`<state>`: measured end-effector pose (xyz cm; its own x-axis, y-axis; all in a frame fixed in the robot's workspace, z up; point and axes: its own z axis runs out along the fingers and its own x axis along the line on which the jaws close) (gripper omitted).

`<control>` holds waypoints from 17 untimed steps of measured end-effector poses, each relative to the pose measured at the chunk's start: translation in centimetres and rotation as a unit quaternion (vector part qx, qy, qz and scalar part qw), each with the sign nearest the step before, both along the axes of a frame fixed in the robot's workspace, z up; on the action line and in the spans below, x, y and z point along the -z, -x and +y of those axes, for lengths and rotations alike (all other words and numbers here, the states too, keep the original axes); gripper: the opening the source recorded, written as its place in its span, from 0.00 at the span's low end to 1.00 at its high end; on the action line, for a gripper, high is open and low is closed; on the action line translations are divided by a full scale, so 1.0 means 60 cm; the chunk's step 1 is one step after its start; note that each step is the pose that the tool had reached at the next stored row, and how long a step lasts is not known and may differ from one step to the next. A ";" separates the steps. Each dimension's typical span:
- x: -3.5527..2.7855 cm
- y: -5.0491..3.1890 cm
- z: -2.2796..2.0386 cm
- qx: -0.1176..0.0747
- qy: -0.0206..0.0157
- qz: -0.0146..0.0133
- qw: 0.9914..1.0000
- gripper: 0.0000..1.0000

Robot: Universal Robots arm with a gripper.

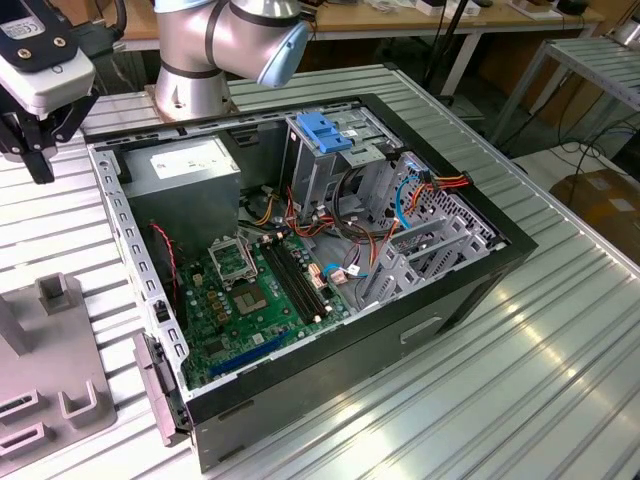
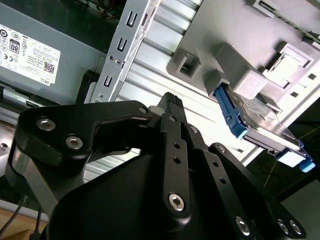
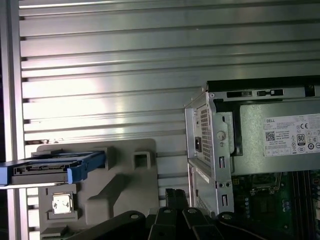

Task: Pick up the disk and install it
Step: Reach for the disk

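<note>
Gripper (image 3: 175,193): fingers drawn together with nothing between them. In the exterior view it hangs at the upper left, over the ribbed table (image 1: 560,330) and outside the open case (image 1: 400,350).

Disk (image 2: 252,127), second wrist view: blue-framed, standing on edge in a slot of the grey fixture (image 2: 225,20), which lies on the table near the case. It is well apart from the gripper and untouched.

Cage (image 1: 305,175): blue handle, inside the case, upper centre of the exterior view.

Step in hand, as judged: approach to the disk, with the pick not yet made.

Handling notes:
- The fingers must part wider than the disk's thickness before reaching it.
- Set them across its two flat faces, square to the slot.
- Keep off the fixture's posts.
- Take hold on the exposed end, away from the slot walls.
</note>
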<state>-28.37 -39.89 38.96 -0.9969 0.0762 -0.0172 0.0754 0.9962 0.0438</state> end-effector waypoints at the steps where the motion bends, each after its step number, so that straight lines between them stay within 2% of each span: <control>1: 0.000 0.001 0.0000 0.000 0.000 0.000 1.000 0.10; 17: 0.001 0.022 0.0000 0.000 0.000 0.000 1.000 0.10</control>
<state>-29.70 -39.89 38.92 -0.9970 0.0762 -0.0164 0.0755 0.9962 0.0437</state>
